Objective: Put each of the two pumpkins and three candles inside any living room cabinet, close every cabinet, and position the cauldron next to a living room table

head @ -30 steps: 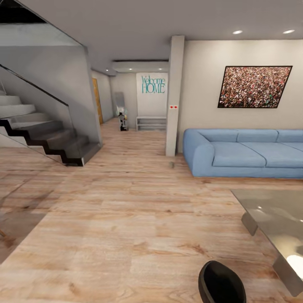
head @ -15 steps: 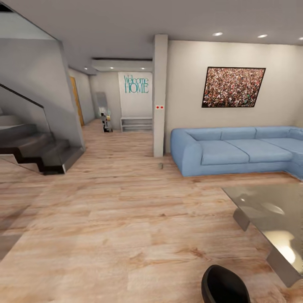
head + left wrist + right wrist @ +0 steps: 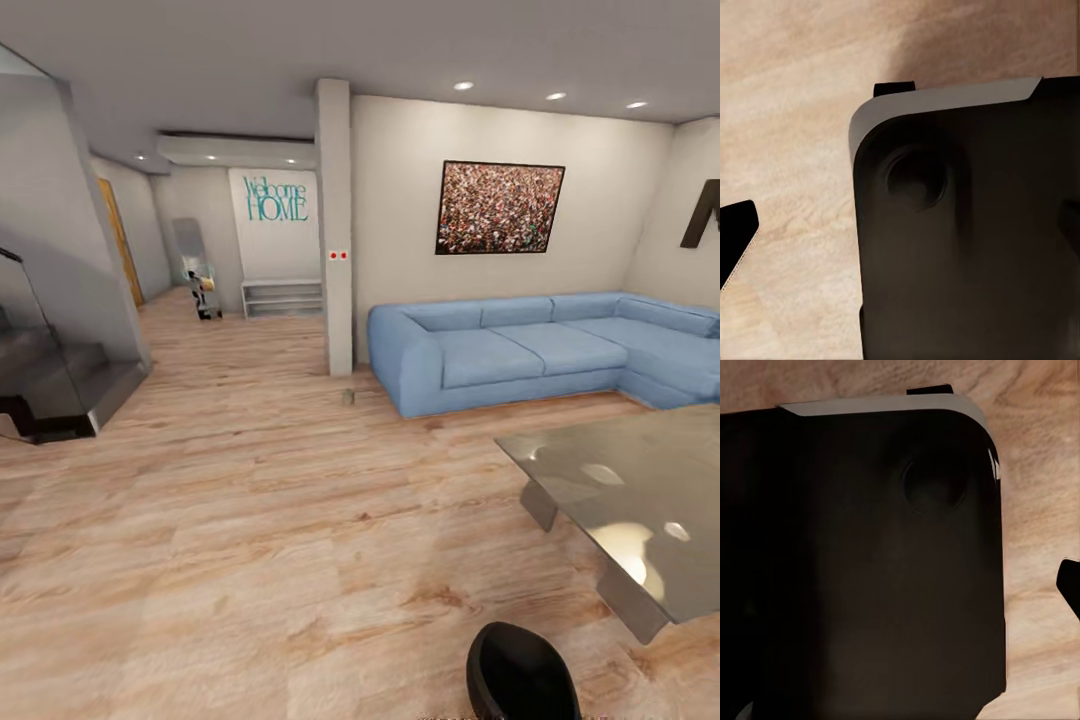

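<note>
Staircase [image 3: 55,385] at left, wood floor [image 3: 260,520], blue sofa [image 3: 520,350], then the grey table [image 3: 640,490] at right. Dark round object [image 3: 520,675], possibly the cauldron, sits near the table's corner. Jaw state of both grippers cannot be told.

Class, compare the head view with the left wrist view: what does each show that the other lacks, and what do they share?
Head view alone: a blue sofa, a framed picture, a pale grey table, stairs and a "Welcome HOME" sign. Left wrist view alone: a close dark body with a rounded pale-edged corner, hiding whether that claw is open. Shared: the light wood floor.
</note>
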